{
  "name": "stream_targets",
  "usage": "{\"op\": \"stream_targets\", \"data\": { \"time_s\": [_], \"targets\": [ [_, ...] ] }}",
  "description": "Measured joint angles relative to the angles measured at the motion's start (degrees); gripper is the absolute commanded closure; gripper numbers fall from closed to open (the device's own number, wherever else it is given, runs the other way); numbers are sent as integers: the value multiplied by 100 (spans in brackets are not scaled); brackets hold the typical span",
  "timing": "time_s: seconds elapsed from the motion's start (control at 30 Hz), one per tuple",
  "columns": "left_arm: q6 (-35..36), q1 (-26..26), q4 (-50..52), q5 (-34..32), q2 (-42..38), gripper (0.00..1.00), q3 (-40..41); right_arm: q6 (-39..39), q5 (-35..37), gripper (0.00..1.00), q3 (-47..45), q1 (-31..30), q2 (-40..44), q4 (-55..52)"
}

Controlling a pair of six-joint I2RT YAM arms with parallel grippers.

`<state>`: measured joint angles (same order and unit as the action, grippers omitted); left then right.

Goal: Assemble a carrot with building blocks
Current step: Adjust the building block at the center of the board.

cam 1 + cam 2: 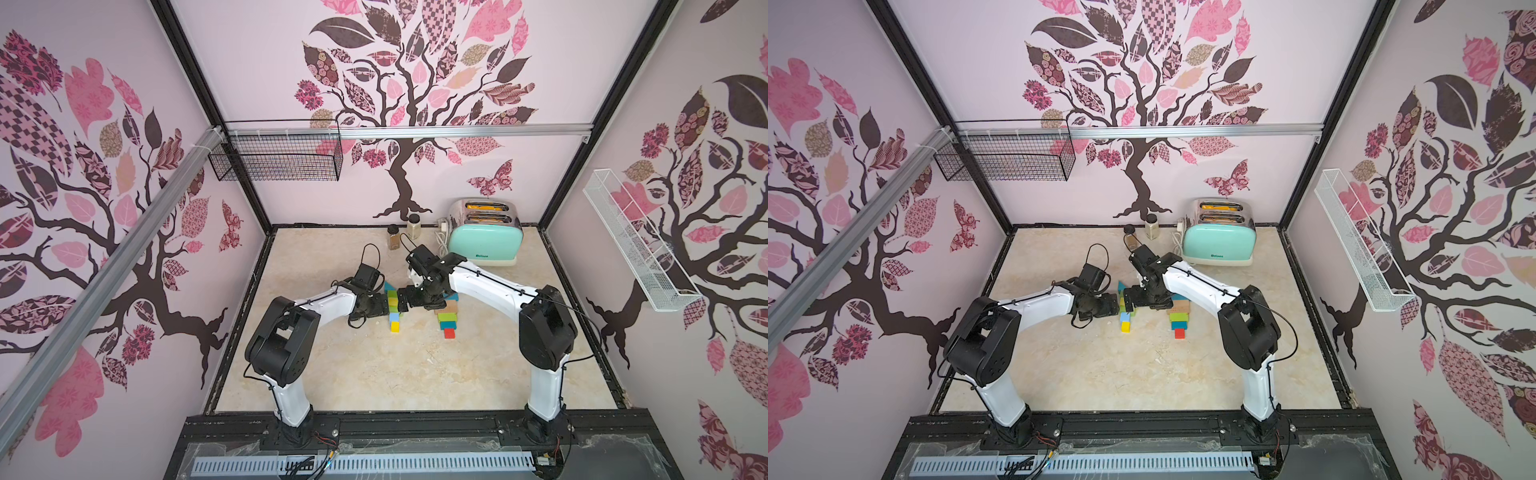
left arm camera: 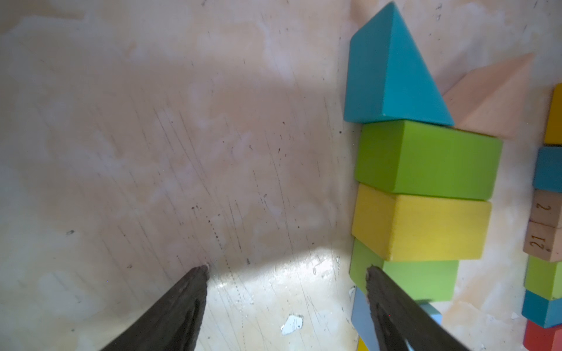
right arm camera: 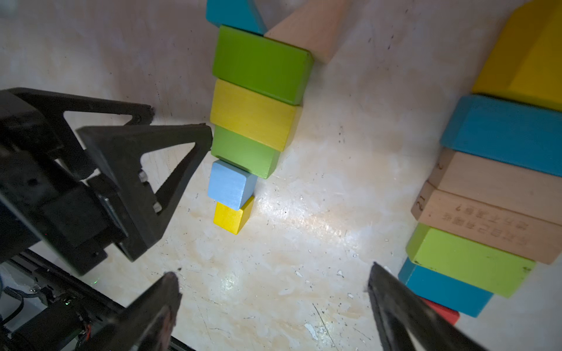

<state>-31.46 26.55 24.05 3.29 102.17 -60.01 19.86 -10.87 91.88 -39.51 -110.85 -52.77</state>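
Jaws spread, both arms reach inward beside building blocks.

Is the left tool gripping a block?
No, the left tool is open with only table between its jaws; the green block lies beside it.

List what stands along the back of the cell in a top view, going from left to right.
Black wire basket → brown spice jar → pale spice jar → mint-green toaster → white wire rack.
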Motion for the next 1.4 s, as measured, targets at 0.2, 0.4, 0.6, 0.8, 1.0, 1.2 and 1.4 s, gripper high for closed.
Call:
{"op": "stream_targets", "data": {
  "time_s": [0.2, 0.4, 0.6, 0.8, 1.0, 1.2, 1.4],
  "targets": [
    [-39, 9, 13, -33, -35, 13, 22, 0, -2, 1, 2, 0, -2, 35],
    [-166, 4, 254, -63, -269, 10, 216, 2, 4, 1, 15, 9, -13, 42],
    [-201, -101, 627, -107, -621, 8, 369, 26, 9, 9, 26, 42, -15, 57],
    [-208, -107, 675, -37, -870, 8, 382, 50, 24, 13, 26, 44, -22, 63],
    [-282, 79, 664, 55, -848, 9, 507, 50, 22, 12, 22, 44, -22, 70],
    [-330, 249, 575, 85, -649, 8, 507, 52, 20, 11, 22, 44, -22, 83],
    [-330, 247, 560, 20, -575, 8, 483, 63, 17, 7, 9, 44, -22, 103]
  ]
}}
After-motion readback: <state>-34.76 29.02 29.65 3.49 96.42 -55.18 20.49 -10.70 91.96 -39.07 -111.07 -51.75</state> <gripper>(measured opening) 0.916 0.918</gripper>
